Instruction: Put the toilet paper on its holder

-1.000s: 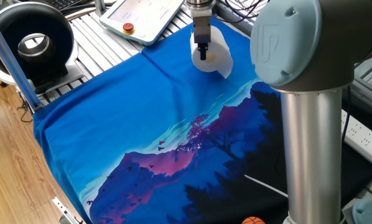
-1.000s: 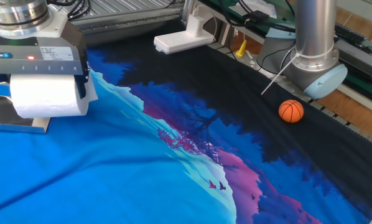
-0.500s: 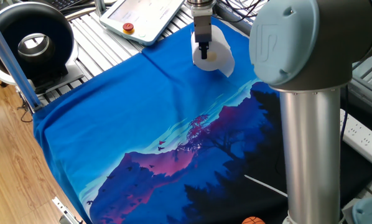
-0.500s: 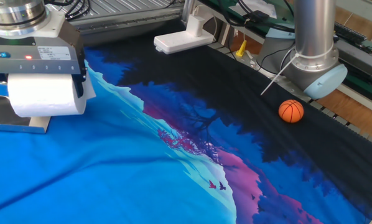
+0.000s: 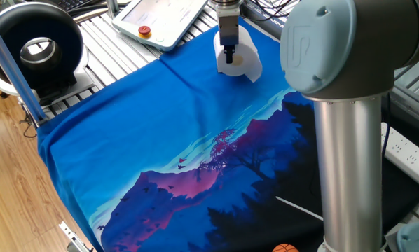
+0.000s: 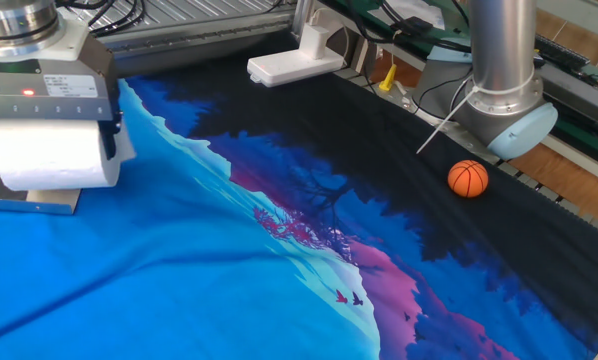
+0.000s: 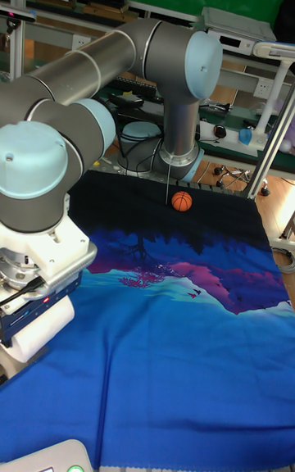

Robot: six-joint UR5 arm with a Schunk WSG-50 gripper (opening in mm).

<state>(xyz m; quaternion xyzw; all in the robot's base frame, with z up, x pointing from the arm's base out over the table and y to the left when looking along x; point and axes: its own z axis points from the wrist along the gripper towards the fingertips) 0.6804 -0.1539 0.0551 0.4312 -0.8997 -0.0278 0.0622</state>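
so the gripper (image 6: 49,150) has its fingers (image 5: 228,54) clamped on the toilet paper (image 6: 54,158), roll lying sideways just above the holder (image 6: 29,203), whose shiny flat base pokes out underneath on the blue cloth (image 5: 160,133), orange ball (image 6: 468,178) well off near the arm base

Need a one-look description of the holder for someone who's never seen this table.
Start from the blue printed cloth covering the table and go to the corner where the gripper holds the toilet paper. The holder is the flat silver metal base lying on the cloth directly under that roll. It is the only shiny metal piece there, unlike the white roll above it.
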